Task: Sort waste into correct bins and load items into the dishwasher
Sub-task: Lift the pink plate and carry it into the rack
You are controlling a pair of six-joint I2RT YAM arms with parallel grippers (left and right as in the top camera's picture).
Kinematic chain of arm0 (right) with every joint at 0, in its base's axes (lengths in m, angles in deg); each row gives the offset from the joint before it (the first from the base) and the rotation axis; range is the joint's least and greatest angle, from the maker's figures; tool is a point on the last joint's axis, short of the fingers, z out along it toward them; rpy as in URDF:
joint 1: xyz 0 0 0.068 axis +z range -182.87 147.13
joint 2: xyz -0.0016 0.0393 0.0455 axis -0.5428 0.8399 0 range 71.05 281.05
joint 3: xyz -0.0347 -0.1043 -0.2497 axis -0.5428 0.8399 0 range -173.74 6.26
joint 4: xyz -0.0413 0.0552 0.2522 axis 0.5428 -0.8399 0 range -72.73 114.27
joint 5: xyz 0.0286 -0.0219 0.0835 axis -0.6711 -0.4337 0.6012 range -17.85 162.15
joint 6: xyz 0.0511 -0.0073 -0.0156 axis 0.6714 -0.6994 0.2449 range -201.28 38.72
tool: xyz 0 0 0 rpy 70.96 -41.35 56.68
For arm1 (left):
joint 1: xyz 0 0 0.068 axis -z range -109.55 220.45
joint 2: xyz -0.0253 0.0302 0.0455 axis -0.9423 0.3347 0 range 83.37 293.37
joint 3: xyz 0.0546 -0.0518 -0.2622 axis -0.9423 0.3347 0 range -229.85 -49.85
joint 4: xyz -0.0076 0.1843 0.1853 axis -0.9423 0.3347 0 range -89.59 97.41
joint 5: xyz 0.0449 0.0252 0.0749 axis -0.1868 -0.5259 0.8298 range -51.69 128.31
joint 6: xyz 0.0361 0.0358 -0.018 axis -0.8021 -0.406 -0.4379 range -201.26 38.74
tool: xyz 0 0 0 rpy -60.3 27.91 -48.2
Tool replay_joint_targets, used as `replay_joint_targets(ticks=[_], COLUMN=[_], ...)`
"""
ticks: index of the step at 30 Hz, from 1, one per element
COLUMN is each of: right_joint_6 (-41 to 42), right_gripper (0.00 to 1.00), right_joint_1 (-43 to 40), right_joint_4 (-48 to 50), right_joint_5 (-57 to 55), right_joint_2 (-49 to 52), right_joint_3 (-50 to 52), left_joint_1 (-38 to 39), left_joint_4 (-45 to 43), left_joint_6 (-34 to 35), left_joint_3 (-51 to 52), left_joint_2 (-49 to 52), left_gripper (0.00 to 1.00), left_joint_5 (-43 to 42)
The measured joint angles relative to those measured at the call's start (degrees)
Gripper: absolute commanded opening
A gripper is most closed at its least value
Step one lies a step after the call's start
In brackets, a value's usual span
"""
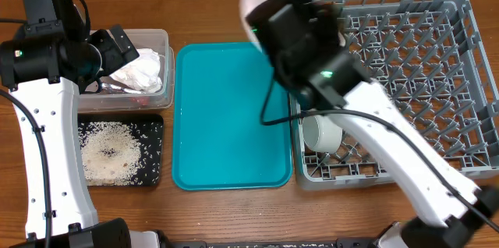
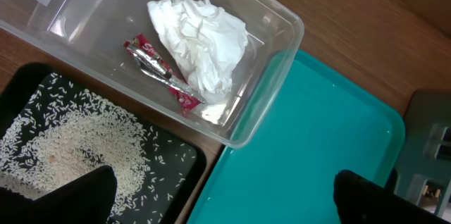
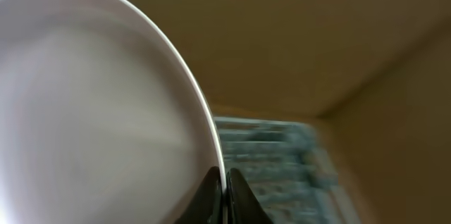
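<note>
Where the table (image 1: pixel 218 209) lies nearest the robot, the shallow black tray (image 1: pixel 158 127) sits just left of the teal serving tray (image 1: pixel 226 123), level with its near half. Rice (image 1: pixel 113 154) is piled mid-tray, with loose grains scattered around the pile. All of it is inside the black rim.

Just right of the teal tray stands the grey dish rack (image 1: pixel 421 84), side by side with it. A white cup (image 1: pixel 321 132) sits in the rack corner closest to the teal tray's near right corner. It is partly under the right arm, so I cannot tell how it is oriented.

Left of the teal tray's far half is the clear tub (image 2: pixel 282 48), just beside it. Inside are the crumpled white napkin (image 2: pixel 201 41) and, touching its near side, the red wrapper (image 2: pixel 158 69); both lie on the tub floor.

The left gripper (image 2: pixel 222 196) hangs above the tub. Its fingers are spread fully apart and grasp nothing.

Farthest out, over the teal tray's far right corner, the pale plate (image 3: pixel 91 111) is raised off the table. The right gripper (image 3: pixel 224 182) is clenched on its rim, one finger on each face. The wrist view is blurred, with the rack behind the plate.
</note>
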Motion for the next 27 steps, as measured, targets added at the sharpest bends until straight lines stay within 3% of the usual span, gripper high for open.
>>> replay_joint_targets(ticks=[4, 8, 19, 27], right_joint_6=[-0.3, 0.2, 0.7, 0.8], right_gripper=[0.04, 0.04, 0.04, 0.04], right_joint_1=[-3.5, -9.9, -29.0, -30.5], right_joint_4=[-4.9, -10.6, -16.2, -12.3], right_joint_5=[-10.0, -12.0, 4.8, 8.4], right_joint_2=[-0.7, -0.3, 1.2, 1.4], right_joint_3=[-0.2, -0.1, 1.7, 8.7], left_joint_1=[0.0, 0.0, 0.0, 0.0], left_joint_4=[0.0, 0.0, 0.0, 0.0], left_joint_6=[0.0, 0.0, 0.0, 0.0], left_joint_3=[0.0, 0.0, 0.0, 0.0], left_joint_2=[0.0, 0.0, 0.0, 0.0], left_gripper=[1.00, 1.00, 1.00, 1.00], left_joint_5=[0.0, 0.0, 0.0, 0.0])
